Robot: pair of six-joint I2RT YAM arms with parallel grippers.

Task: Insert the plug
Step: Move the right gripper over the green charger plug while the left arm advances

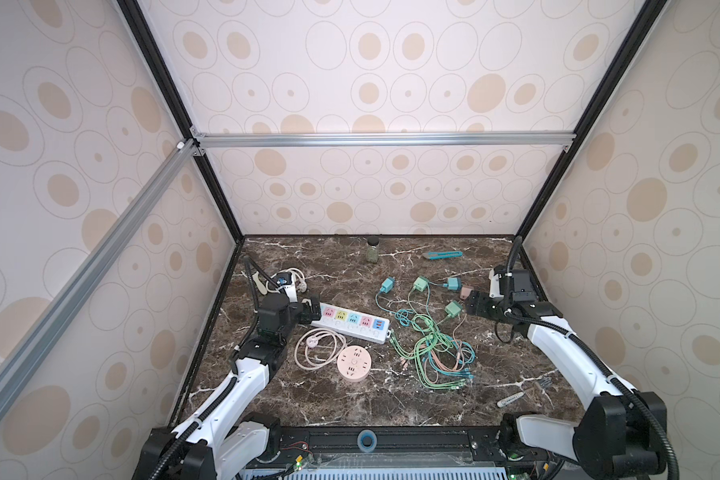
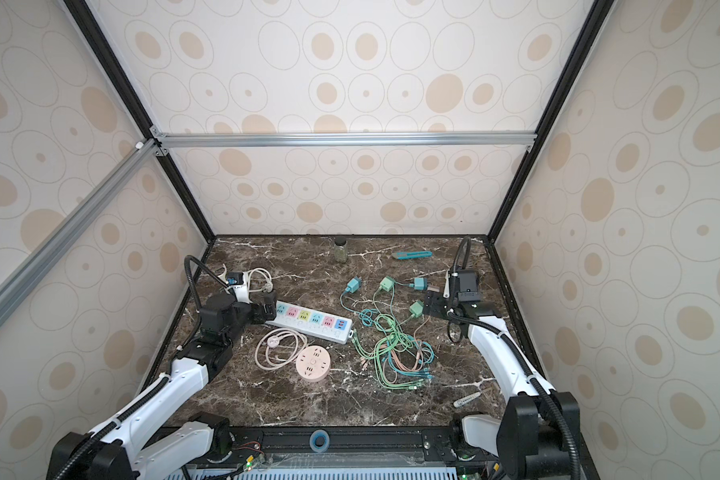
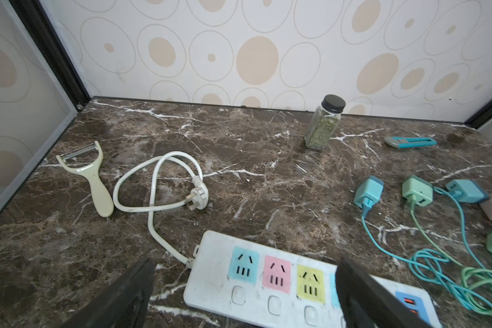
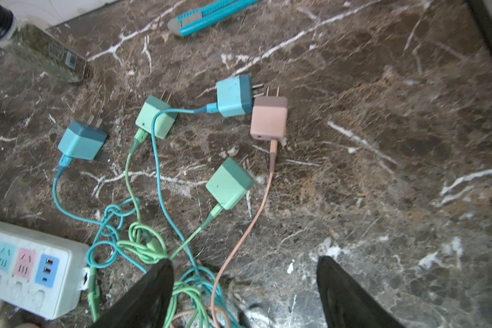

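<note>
A white power strip (image 1: 352, 324) (image 2: 310, 322) with coloured sockets lies left of centre on the marble table. My left gripper (image 1: 312, 309) (image 3: 246, 264) stands open, its jaws well above the table near the strip's left end (image 3: 210, 272). Several charger plugs lie at the right: a pink plug (image 4: 269, 119) (image 1: 466, 291), a blue plug (image 4: 233, 95) touching it, and a green plug (image 4: 229, 183) (image 1: 453, 308). My right gripper (image 1: 472, 305) (image 4: 245, 262) hangs open just short of the pink and green plugs, holding nothing, above the pink cable (image 4: 239, 247).
A tangle of green, blue and pink cables (image 1: 433, 349) lies mid-right. A round pink socket (image 1: 353, 364) and its coiled cord (image 1: 319, 347) sit in front of the strip. A spice jar (image 1: 373, 249), a teal knife (image 1: 443, 254), a peeler (image 3: 93, 176) and a marker (image 1: 512, 400) lie around.
</note>
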